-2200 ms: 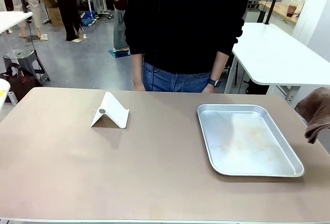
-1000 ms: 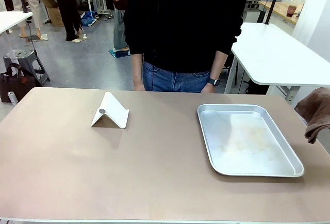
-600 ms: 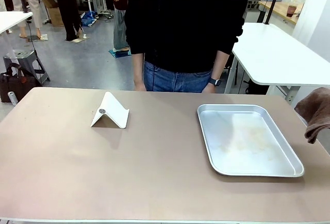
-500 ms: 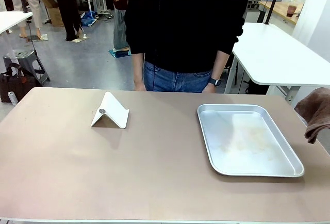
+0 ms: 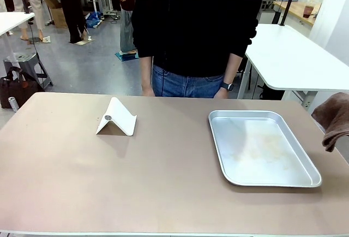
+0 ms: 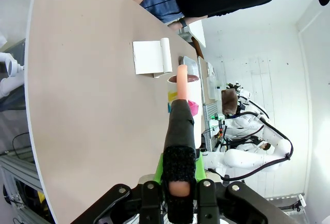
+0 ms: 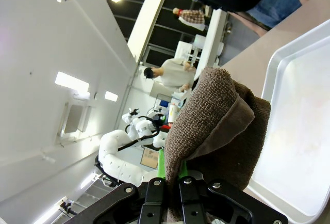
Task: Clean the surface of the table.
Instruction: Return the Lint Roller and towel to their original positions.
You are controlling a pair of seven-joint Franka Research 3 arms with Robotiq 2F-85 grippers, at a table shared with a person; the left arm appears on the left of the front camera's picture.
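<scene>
The desk (image 5: 163, 182) has a smooth matte taupe top with a thin pale edge and spans the front view. On it stand a folded white wedge-shaped stand (image 5: 116, 117) and a shallow silver metal tray (image 5: 262, 148), empty and faintly smeared. The right end effector (image 7: 172, 182) is clamped on a brown terry cloth (image 7: 216, 131); the left end effector (image 6: 179, 185) grips a black-sleeved, peach-tipped tool (image 6: 180, 126)

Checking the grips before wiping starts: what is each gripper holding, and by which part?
The left gripper clamps a black-and-peach handled tool at its near end. The right gripper pinches a folded brown cloth at its upper part.
</scene>
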